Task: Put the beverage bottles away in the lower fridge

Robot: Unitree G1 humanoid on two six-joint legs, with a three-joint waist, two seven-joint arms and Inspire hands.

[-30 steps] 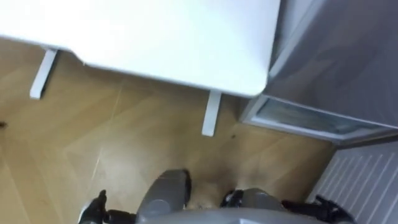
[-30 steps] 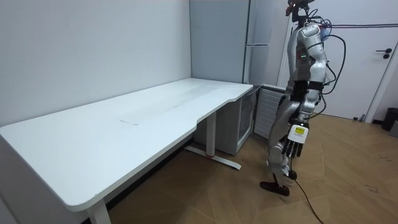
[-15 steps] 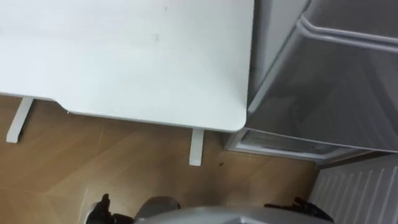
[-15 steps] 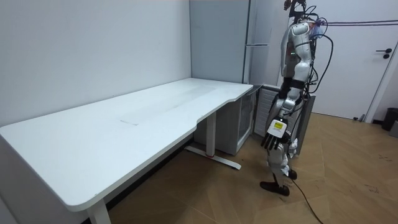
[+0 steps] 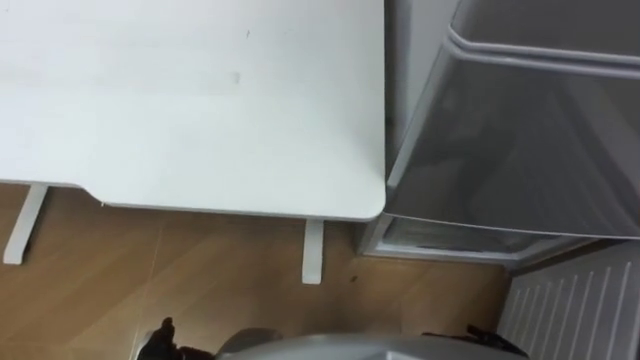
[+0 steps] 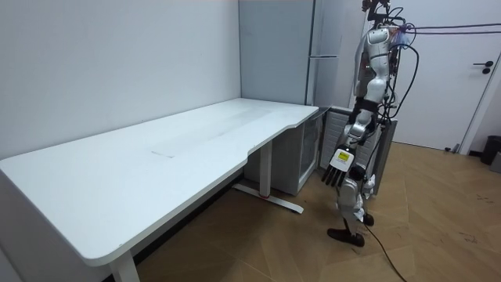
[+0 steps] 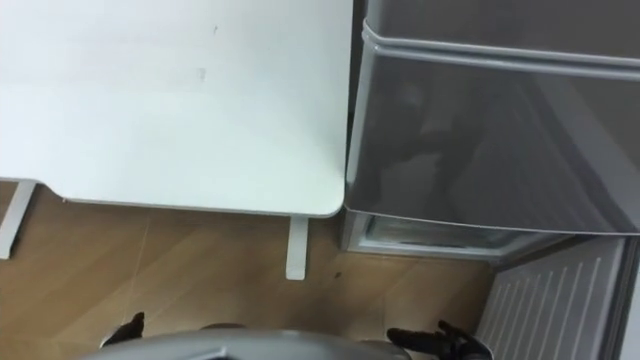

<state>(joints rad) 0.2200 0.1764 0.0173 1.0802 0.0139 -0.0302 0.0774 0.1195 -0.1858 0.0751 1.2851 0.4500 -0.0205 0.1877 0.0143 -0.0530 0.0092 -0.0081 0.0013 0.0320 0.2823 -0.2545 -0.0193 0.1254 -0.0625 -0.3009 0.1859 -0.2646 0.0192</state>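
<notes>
No drink shows on the white table (image 5: 200, 100) or in either hand. The tall grey fridge (image 5: 520, 140) stands at the table's right end, with a seam between its two shut upper doors. At its foot is its lower compartment, standing open, with its slatted door swung out to the right. I stand on the wooden floor facing the table's end and the fridge. My left hand (image 6: 342, 164) hangs low in front of me with straight fingers and holds nothing. A dark part of my left hand (image 5: 160, 342) and of my right hand (image 7: 440, 342) shows at the bottom edge.
The white slatted door (image 5: 575, 300) stands at the lower right beside the fridge. A white table leg (image 5: 312, 250) comes down near the lower compartment. Wooden floor (image 5: 150, 260) lies open between me and the table. A white door (image 6: 485, 86) is at the room view's right.
The eye view has tipped up, showing more of the table and fridge and less of the floor. In the room view I have turned toward the fridge and my left arm has swung forward.
</notes>
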